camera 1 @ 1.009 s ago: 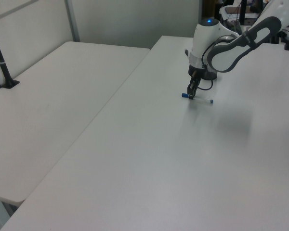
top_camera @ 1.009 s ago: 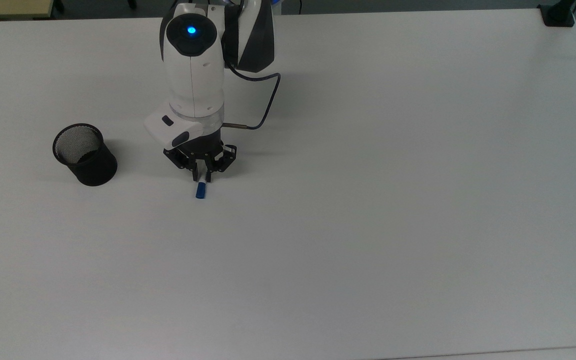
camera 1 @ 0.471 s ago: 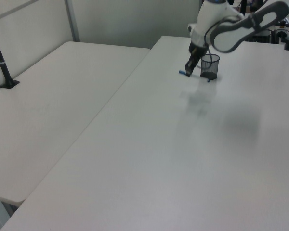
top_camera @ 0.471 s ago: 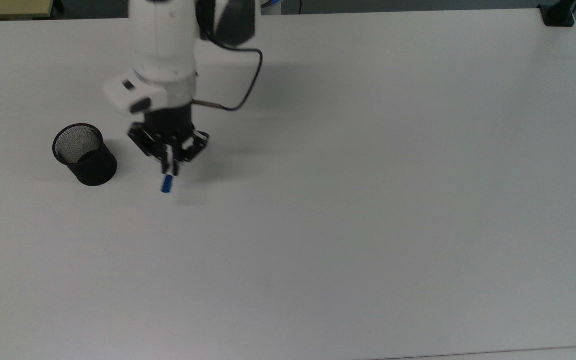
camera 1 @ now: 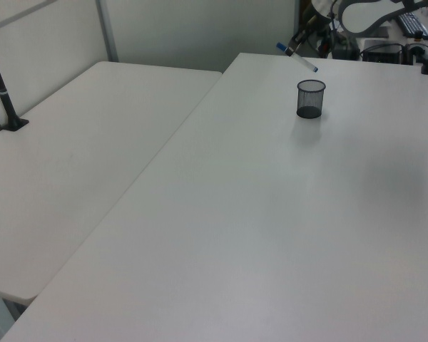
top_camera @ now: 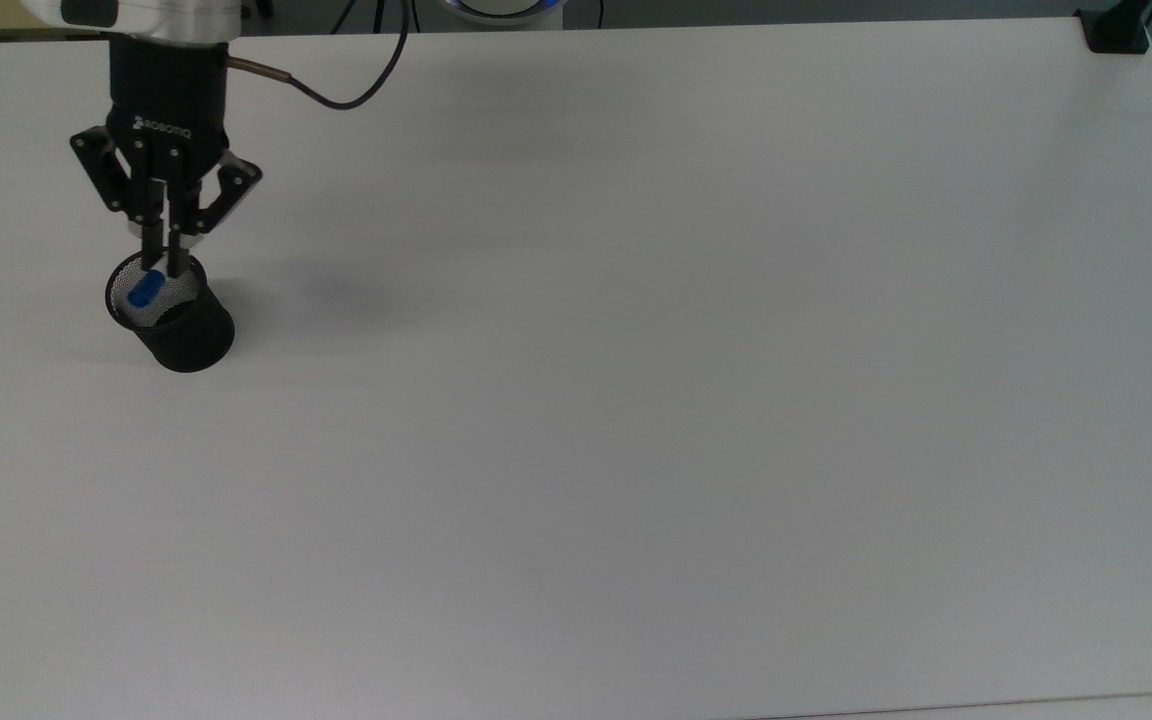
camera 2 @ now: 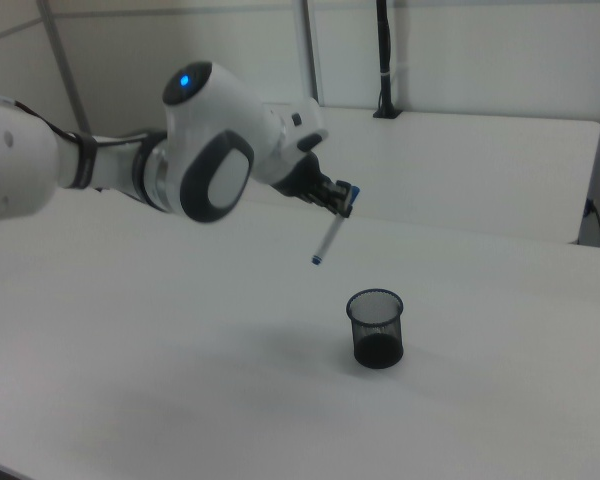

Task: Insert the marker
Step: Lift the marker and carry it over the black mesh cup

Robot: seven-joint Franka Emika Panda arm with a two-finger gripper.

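Gripper (top_camera: 163,262), marked ROBOTIQ: closed on marker (camera 2: 330,238), held tilted above cup (camera 2: 376,328); nothing seen inside.

White arm (camera 2: 130,165), grey-black joint covers, blue light, black gripper (top_camera: 164,255) apparently marked ROBOTIQ.

Big white table (top_camera: 696,420) fills the top view, matte, evenly lit, soft shadows. A second white table (camera 1: 64,171) butts against it on the left view's left, thin seam between them. A black clamp post (camera 1: 3,89) stands at that table's far-left edge; the same black post (camera 2: 384,60) rises at that table's back edge in the right view. Pale grey partition walls (camera 1: 200,32) with metal uprights (camera 1: 107,30) behind. Dark floor (top_camera: 836,10) along the top view's upper edge.
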